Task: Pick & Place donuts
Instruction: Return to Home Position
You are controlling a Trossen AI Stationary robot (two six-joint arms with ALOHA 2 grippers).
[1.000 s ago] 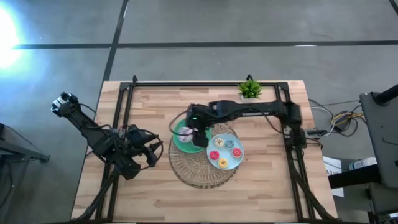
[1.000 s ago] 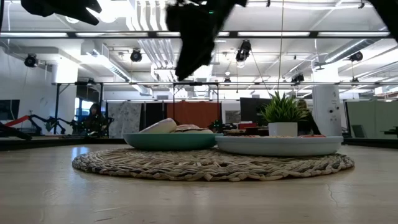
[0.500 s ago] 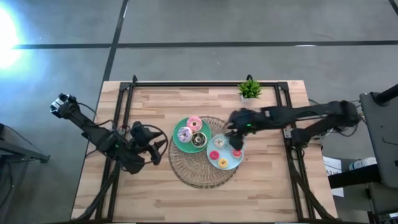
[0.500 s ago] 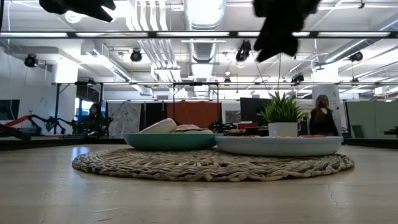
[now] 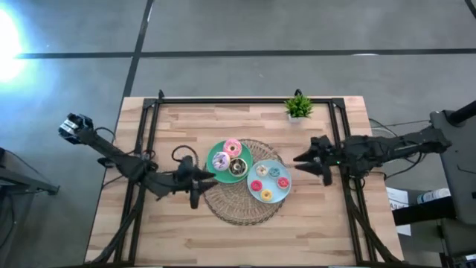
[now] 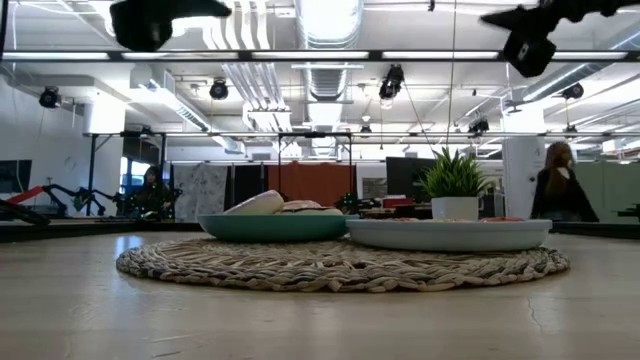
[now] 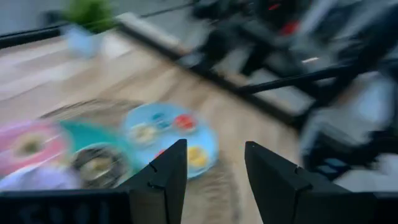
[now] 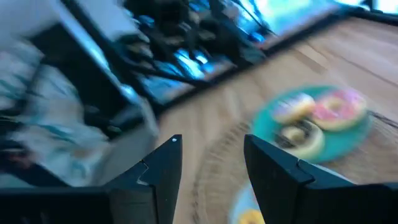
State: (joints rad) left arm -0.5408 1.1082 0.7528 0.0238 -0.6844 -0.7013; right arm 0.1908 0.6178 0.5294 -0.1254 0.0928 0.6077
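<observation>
Three larger donuts lie on the green plate (image 5: 213, 173): pink (image 5: 233, 147), lilac (image 5: 220, 160) and brown (image 5: 238, 167). Several coin-sized donuts (image 5: 269, 179) lie on the light-blue plate (image 5: 285, 192). Both plates stand on the round woven mat (image 5: 238, 208). My left gripper (image 5: 205, 179) hovers open just left of the green plate, pointing toward it; its wrist view shows the brown donut (image 7: 99, 163) and the blue plate (image 7: 144, 119) ahead. My right gripper (image 5: 299, 165) hangs open in the air right of the blue plate; its wrist view shows the green plate (image 8: 357, 129) farther off.
A small potted plant (image 5: 299, 106) stands near the table's far edge. A black frame (image 5: 245, 100) runs along the far, left and right sides. Bare wood lies near the mat's near side. In the low view a person (image 6: 560, 185) stands in the room behind.
My right gripper has drawn back from over the green plate toward the table's right edge, passing over the blue plate; the brown donut it covered now shows lying on the green plate. My left gripper has reached rightward toward the green plate.
</observation>
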